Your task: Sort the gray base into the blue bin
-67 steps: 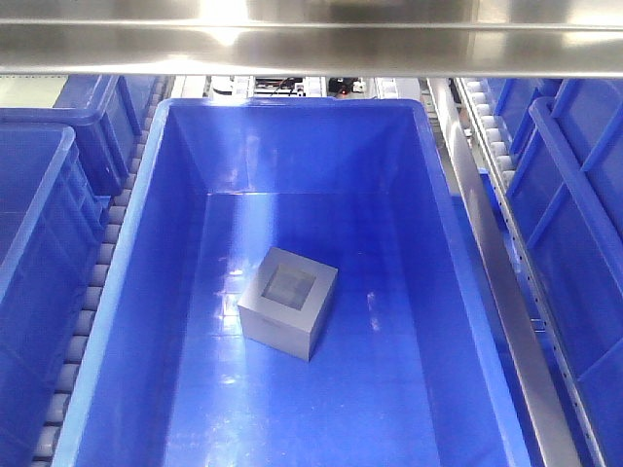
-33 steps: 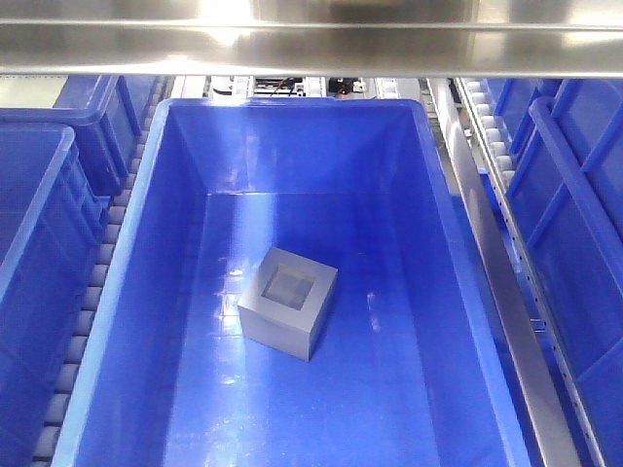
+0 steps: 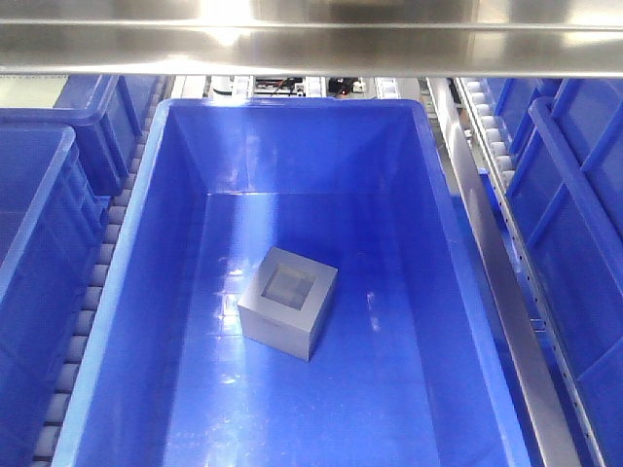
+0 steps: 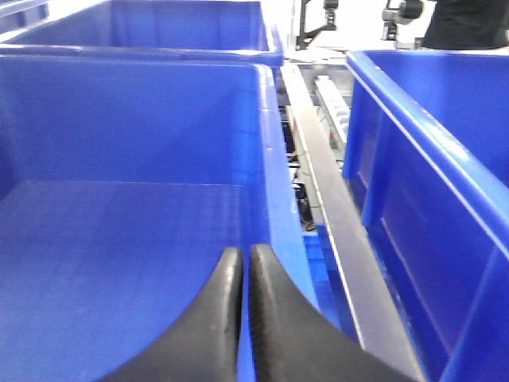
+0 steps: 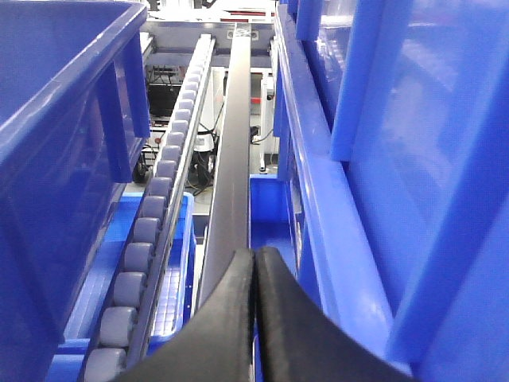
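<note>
gray base (image 3: 288, 303) sat on the blue bin's (image 3: 146, 292) floor near centre, recess upward, corner pointing to six o'clock. my left fingers (image 4: 241, 274) and right fingers (image 5: 254, 274) were pressed together, holding nothing.

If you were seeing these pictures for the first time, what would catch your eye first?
The gray base stands out, resting alone on the floor of the large blue bin, its square recess facing up. More blue crates flank the bin on both sides. In the wrist views, the left claw and right claw are shut and empty.
</note>
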